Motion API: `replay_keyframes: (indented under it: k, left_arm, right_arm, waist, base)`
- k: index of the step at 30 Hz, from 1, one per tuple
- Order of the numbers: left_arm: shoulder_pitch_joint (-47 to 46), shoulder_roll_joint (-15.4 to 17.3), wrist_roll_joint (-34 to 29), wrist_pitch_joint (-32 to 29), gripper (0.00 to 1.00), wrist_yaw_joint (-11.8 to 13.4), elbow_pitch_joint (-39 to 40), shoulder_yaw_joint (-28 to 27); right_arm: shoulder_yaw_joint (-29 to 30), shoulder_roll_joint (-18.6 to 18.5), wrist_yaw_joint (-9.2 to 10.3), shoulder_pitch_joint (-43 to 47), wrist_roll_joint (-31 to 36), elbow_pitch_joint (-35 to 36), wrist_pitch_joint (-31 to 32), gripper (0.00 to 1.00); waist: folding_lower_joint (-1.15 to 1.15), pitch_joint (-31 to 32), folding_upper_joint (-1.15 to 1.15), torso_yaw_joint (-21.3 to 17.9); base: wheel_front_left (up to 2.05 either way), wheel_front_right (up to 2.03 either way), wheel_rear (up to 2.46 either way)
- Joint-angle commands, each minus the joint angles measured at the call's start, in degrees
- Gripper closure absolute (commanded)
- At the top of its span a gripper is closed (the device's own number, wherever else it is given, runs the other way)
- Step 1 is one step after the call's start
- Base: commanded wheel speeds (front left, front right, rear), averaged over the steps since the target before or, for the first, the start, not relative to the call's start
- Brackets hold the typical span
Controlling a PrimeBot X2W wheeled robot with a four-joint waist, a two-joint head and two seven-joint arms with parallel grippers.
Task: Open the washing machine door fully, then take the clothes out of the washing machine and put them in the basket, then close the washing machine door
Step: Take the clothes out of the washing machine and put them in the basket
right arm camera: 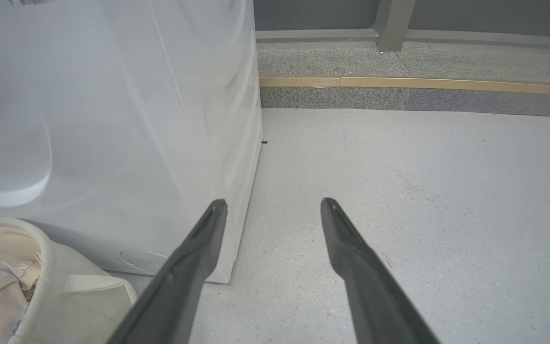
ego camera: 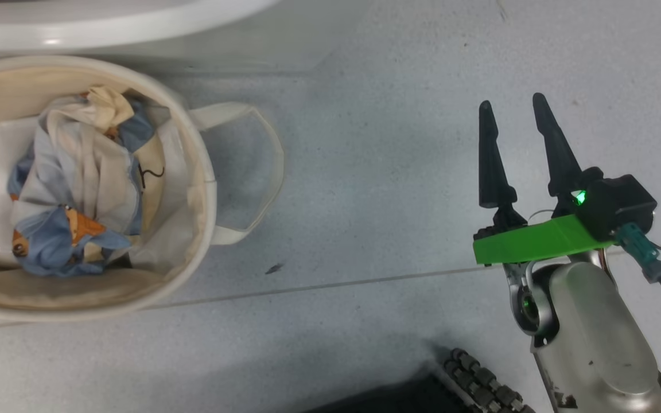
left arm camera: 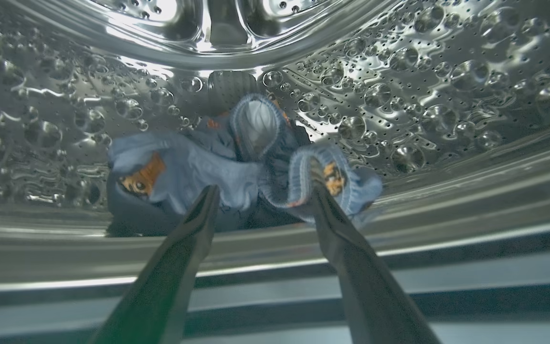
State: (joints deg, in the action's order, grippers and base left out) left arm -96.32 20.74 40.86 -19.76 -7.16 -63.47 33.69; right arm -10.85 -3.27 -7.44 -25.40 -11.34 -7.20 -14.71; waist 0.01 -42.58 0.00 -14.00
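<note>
In the left wrist view my left gripper (left arm camera: 261, 179) is open inside the perforated steel drum (left arm camera: 423, 71) of the washing machine. Its tips reach either side of a bunched blue cloth with orange motifs (left arm camera: 198, 165) lying on the drum floor, without closing on it. The cream canvas basket (ego camera: 201, 166) stands on the floor at the left of the head view, holding blue and cream clothes (ego camera: 78, 183). My right gripper (ego camera: 512, 104) hangs open and empty over bare floor at the right. The white washing machine (right arm camera: 112, 119) stands left of it in the right wrist view. The door's edge shows at the far left there.
The basket's loop handle (ego camera: 261, 172) sticks out toward the right. A grey speckled floor (right arm camera: 423, 191) spreads right of the machine, ending at a low kerb with a tan strip (right arm camera: 399, 83). My wheeled base (ego camera: 479, 384) shows at the bottom edge.
</note>
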Motion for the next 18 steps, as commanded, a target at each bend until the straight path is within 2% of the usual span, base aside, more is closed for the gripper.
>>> replay_keyframes:
  k: [1, 11, 14, 18]
  left_arm:
    - [-4.2, 2.8, 0.1, -0.8, 0.00, -0.3, 1.1, -0.1]
    - [-13.3, 2.8, 0.7, -8.7, 0.00, -0.3, -1.9, 6.2]
    - [-16.2, 3.6, -0.9, -9.2, 0.00, -0.3, -4.1, 8.0]
    - [-19.7, 2.4, -1.2, -8.8, 0.00, -0.3, -5.3, 8.7]
  right_arm:
    - [-1.0, 0.4, -0.05, 1.7, 0.3, 2.0, -0.3, 0.00]
    - [-0.7, 0.4, -0.05, 2.5, 0.5, 3.4, -0.3, 0.00]
    - [-1.1, 0.4, -0.05, 2.4, 0.1, 3.9, -0.3, 0.00]
    - [-1.0, 0.4, -0.05, 2.7, 0.0, 4.4, -0.3, 0.00]
  waist:
    - [-0.01, -0.8, 0.00, -0.4]
    - [-0.01, -5.1, 0.00, -1.2]
    - [-0.01, -6.1, 0.00, -1.8]
    - [-0.01, -7.5, 0.00, -1.9]
  base:
    - [0.00, 0.00, 0.00]
    - [0.00, 0.00, 0.00]
    - [0.00, 0.00, 0.00]
    - [0.00, 0.00, 0.00]
